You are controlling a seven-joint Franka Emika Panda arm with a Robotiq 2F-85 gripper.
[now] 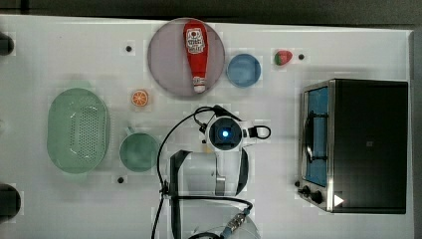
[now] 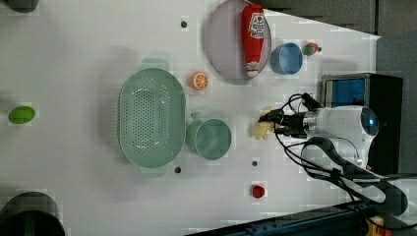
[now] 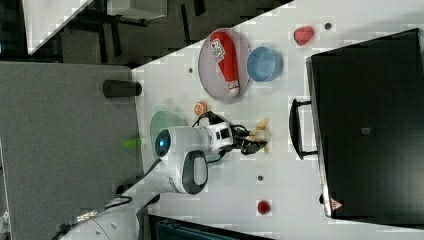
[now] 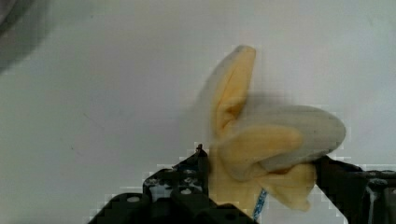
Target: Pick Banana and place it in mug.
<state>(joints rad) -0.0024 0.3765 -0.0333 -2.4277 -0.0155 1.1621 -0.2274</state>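
Gripper (image 4: 261, 186): black fingers closed on the banana (image 4: 261, 140), one finger at each side of the fruit. In the wrist view the banana is pale yellow with a matte, soft-looking surface; peeled flaps spread from it, one tapering to a point, and a rounded cream end bulges between the fingers.

Left view: banana (image 2: 262, 127) sits at the gripper (image 2: 269, 123) tip, to the left view's right of the mug (image 2: 210, 139), apart from it. Cannot tell whether the banana touches the tabletop (image 2: 74, 59) or is lifted off it.

Mug: round, muted teal-green, smooth wall, small side handle; interior holds nothing. It stands just beside the basket (image 2: 152, 118), a pale green oval with a perforated bottom and small tab handles at both ends.

Other items, top view: orange slice (image 1: 140, 98), round and flat, near the basket's upper end; ketchup bottle (image 1: 196, 55), red with white cap, lying on a grey round plate (image 1: 164, 55); blue round cup (image 1: 244, 70) just beside the plate; strawberry (image 1: 282, 58) beyond it. Toaster oven (image 1: 368, 144), black boxy body with metal trim and front bar handle, at the top view's right.

Tabletop: white, smooth.
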